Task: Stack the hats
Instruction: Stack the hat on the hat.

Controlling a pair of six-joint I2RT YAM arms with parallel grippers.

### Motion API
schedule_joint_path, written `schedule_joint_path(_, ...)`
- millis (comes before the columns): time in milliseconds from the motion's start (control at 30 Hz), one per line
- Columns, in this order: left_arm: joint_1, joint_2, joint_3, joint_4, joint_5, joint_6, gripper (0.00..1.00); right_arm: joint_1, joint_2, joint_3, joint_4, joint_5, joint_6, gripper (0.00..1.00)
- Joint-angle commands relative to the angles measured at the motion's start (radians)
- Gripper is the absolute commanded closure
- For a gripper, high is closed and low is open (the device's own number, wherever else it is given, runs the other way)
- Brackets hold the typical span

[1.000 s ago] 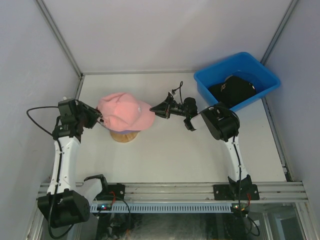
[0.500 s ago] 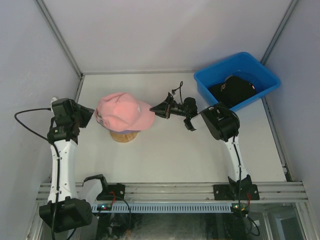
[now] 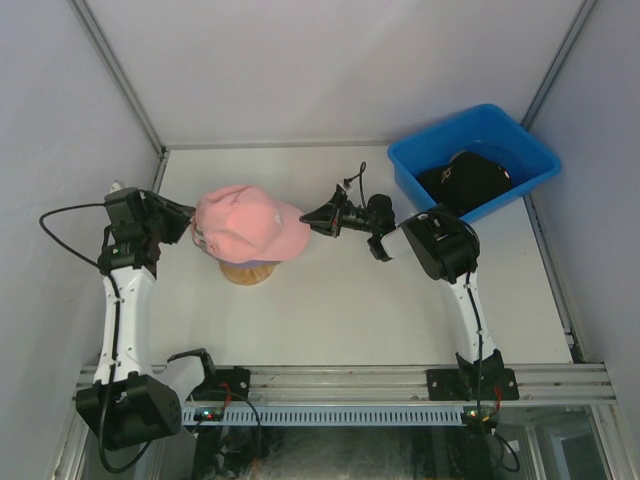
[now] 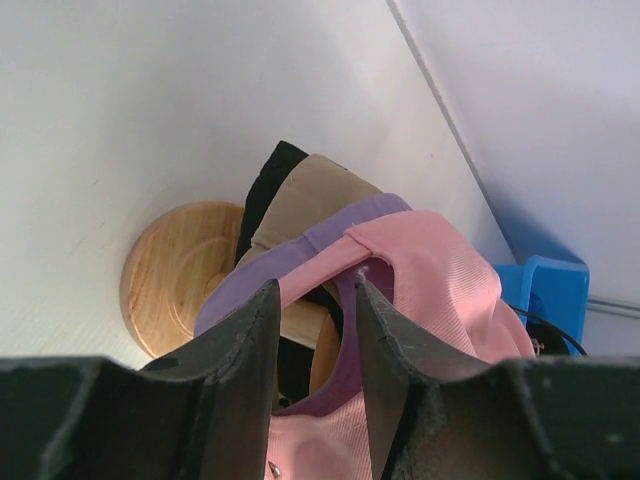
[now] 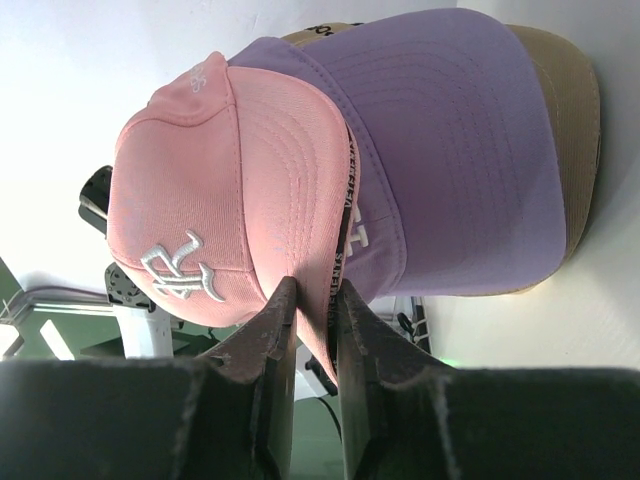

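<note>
On the stand (image 4: pixel 175 262), the pink cap (image 3: pixel 250 222) is stacked topmost.
Brim pinched by right gripper (image 3: pixel 306 214); left gripper (image 3: pixel 183 224) held part-open behind.

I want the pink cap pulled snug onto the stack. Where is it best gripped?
Probably the brim's front edge, coming from the right: the pink cap points its stiff-looking, curved brim that way, thin enough for a narrow pinch. The right gripper is shut on it there.
</note>
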Motion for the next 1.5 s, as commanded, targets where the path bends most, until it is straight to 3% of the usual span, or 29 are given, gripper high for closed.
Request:
schedule_joint_path(0,0.009,0.026,0.015,0.042,0.048,0.033,0.6,0.008,0.004,0.035,0.005,-0.027,-0.004,0.91)
schedule_joint_path(467,0.008,0.077,-0.013,0.031,0.07,0.047,0.67,0.006,0.012,0.043,-0.069,-0.031,-0.035,1.0)
schedule_joint_path(1467,0.007,0.184,-0.033,-0.054,0.071,0.101,0.73,0.038,0.04,0.1,-0.547,0.004,-0.404,1.0)
